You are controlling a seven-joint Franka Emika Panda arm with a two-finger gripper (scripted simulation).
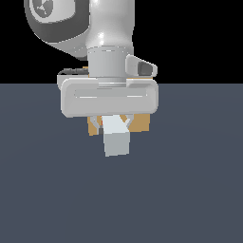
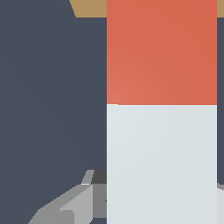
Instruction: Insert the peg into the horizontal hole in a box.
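Observation:
My gripper (image 1: 113, 124) is shut on the peg (image 1: 116, 137). In the exterior view the peg's pale grey-white end points toward the camera and hangs above the dark floor. In the wrist view the peg (image 2: 162, 109) fills much of the picture, its red-orange end pointing toward the tan-brown box (image 2: 89, 8), of which only a strip shows. In the exterior view the box (image 1: 140, 123) sits behind the gripper and is mostly covered by it. The hole is hidden in both views. Two fingers show (image 2: 74, 205), one on each side of the peg.
The dark grey-blue floor (image 1: 190, 190) spreads around the gripper. The arm's white wrist and hand body (image 1: 109, 95) block the view of the box's face.

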